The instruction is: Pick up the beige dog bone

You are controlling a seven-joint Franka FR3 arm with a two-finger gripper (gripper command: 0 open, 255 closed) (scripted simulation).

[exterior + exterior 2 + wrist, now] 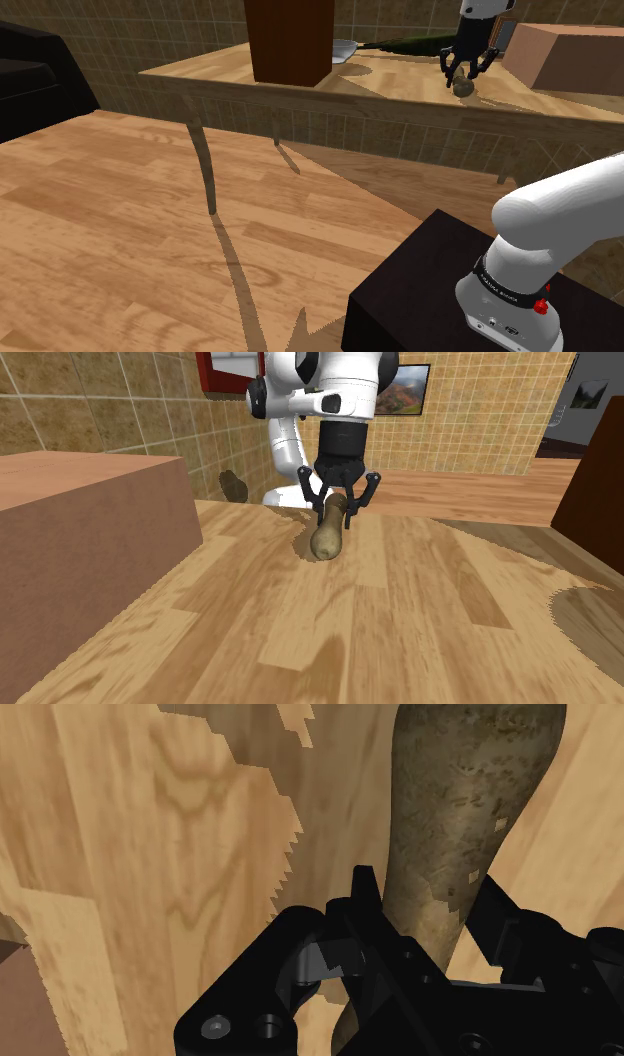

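From where I stand, the gripper (340,504) hangs straight down over the wooden table (420,632) with the dog bone (327,537) right under it. The bone is mottled tan. Its narrow shank runs between the two black fingers (366,894), and its fat knob sticks out past them on the open tabletop. The fingers are drawn in narrow, one on each flank of the shank. Looking along the hand, both seem to touch it, so I take it they have closed on the bone, though how firmly they press is anyone's guess. The bone's long axis lies across the line on which the fingers close. That is the way a grasp wants it, and the coming move looks like a plain lift straight up. The knob end appears to sit on the wood with a shadow tucked under it, so I would say the bone has not left the table. The bone's other end is hidden behind the gripper's body, so I cannot tell how much of it lies on that side of the fingers, or whether the grip is near the middle. If it is off-centre, the heavy knob may droop or swing as it rises. A big reddish-brown block (90,522) stands well off to one side of the fingers, clear of the lift.
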